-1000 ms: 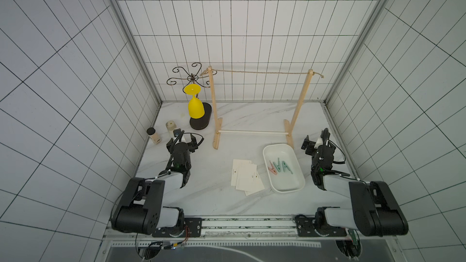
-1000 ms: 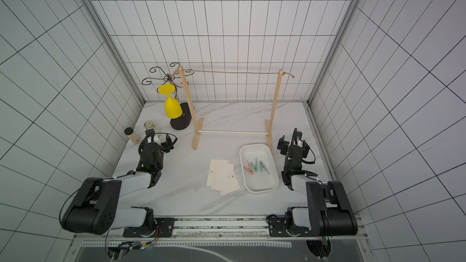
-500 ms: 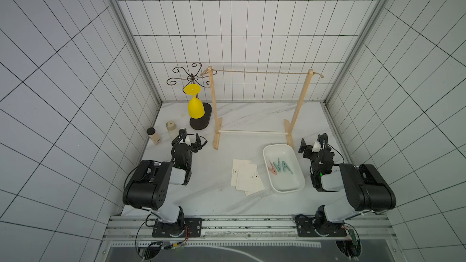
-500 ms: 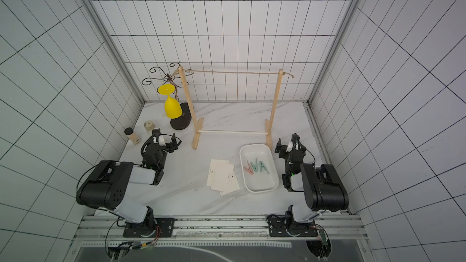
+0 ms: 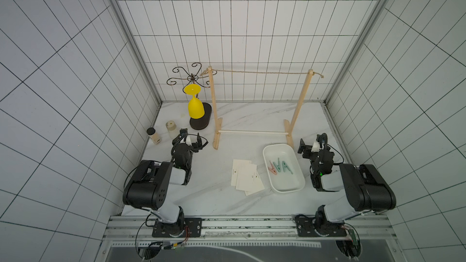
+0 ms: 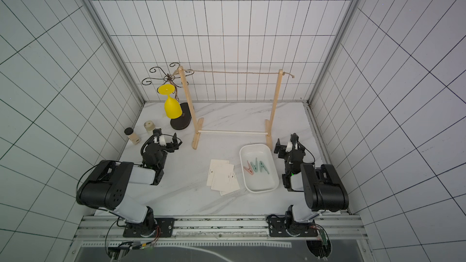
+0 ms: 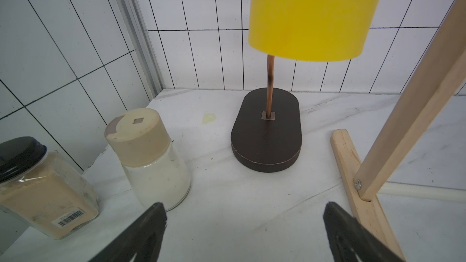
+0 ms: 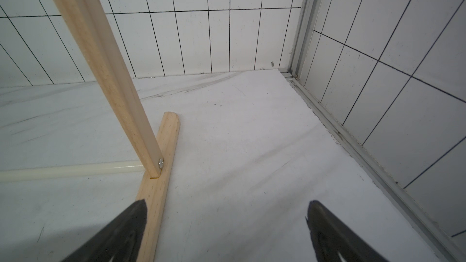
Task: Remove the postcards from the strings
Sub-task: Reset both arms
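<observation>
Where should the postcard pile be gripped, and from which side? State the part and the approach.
Probably the near corner of the postcards, where one card fans out past the others. They lie flat on the table, so come in low from the robot's left; the tray wall stands close on their right.

Black two-fingered right gripper [image 8: 227,230] spread wide over white marble tabletop [image 8: 252,142]; slanted pale wooden post [image 8: 106,76] screwed to flat wooden foot [image 8: 166,144] at eleven o'clock.
</observation>
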Robot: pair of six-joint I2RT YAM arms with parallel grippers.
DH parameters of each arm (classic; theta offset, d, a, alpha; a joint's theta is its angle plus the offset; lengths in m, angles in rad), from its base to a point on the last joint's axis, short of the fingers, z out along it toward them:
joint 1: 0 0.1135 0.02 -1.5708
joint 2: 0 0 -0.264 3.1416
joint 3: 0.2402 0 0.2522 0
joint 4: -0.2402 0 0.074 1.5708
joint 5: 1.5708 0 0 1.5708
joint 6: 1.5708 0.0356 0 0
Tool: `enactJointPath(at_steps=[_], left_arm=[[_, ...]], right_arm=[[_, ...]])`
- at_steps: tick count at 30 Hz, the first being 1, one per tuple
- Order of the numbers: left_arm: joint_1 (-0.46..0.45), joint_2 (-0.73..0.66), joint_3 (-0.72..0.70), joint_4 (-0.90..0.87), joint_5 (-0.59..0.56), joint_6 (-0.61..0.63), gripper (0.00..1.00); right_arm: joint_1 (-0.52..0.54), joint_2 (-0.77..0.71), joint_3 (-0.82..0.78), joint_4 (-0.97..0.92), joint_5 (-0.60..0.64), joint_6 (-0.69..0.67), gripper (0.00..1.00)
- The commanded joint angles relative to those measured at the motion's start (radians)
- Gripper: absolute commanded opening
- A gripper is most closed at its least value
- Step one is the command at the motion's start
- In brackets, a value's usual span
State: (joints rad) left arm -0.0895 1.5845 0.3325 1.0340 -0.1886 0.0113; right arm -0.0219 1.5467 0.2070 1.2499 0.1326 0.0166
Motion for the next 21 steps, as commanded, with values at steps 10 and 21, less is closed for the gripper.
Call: enactJointPath(at_steps=[10,21], left_arm=[[0.004,0.005,0.009,0.022,0.011,0.018,0.97],[0.004,0.006,0.008,0.021,0.011,0.016,0.97]], right_arm=[[-0.007,0.000,0.038,0.028,-0.011,-0.012,1.00],[-0.010,0.001,0.046,0.017,-0.022,-0.007,1.00]])
